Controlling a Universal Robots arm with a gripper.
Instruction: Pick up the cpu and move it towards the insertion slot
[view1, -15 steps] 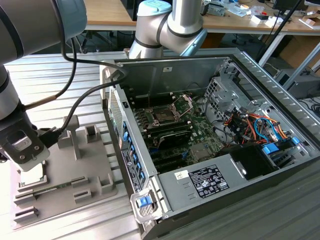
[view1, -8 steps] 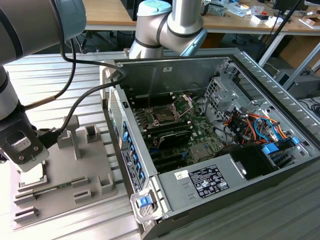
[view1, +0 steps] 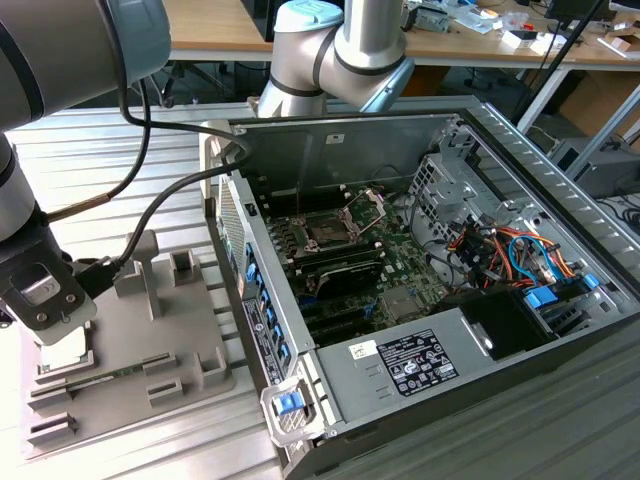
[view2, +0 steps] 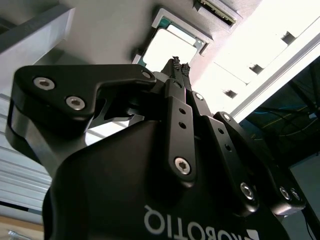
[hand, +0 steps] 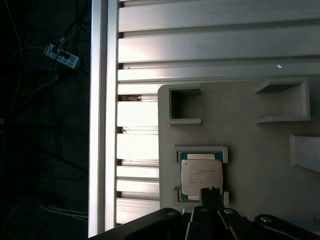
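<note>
1. Exterior view alone shows the open computer case (view1: 330, 150) on the slatted tabletop (view1: 120, 140). Its square socket (view1: 328, 232) sits on the green board, well apart from the grey tray (view1: 190, 330) under the arm. A white printed sticker (view1: 415, 362) lies on a grey box in the case.
2. First wrist view shows the chip (hand: 201, 176) lying flat in a square recess of the tray, fine print on its pale top, with the claw (hand: 211, 192) over one edge.
3. Second wrist view shows the fingertips (view2: 175, 67) pressed together; whether they touch the chip, I cannot tell. White lettering marks the claw's body.
</note>
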